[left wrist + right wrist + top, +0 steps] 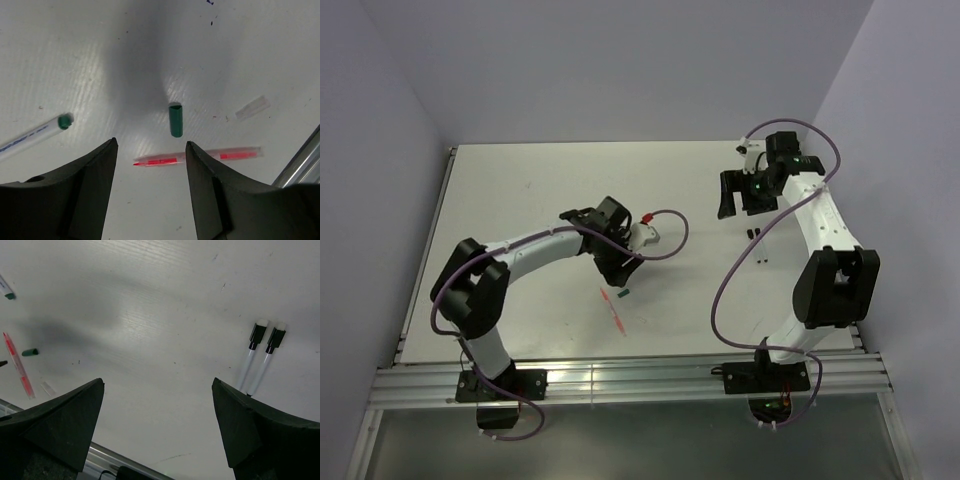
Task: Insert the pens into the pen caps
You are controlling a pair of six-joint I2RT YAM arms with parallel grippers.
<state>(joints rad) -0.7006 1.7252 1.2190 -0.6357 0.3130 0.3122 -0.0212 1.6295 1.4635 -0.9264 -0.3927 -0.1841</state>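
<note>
A red pen (165, 161) lies crosswise just beyond my left gripper (151, 146), whose open jaws hold nothing. The right finger hides part of the pen. A dark green cap (175, 120) lies a little past it, and a pale clear cap (253, 107) lies to the right. A white pen with a green tip (35, 135) lies at the left. From above, the red pen (616, 308) and green cap (624, 293) sit beside the left gripper (620, 268). My right gripper (158, 382) is wide open over bare table. Two white pens with black ends (257, 335) lie side by side beyond its right finger.
A metal rail (300, 162) runs along the table's near edge, close to the red pen. Walls enclose the table on the left, back and right. A purple cable (720, 290) loops off the right arm over the table.
</note>
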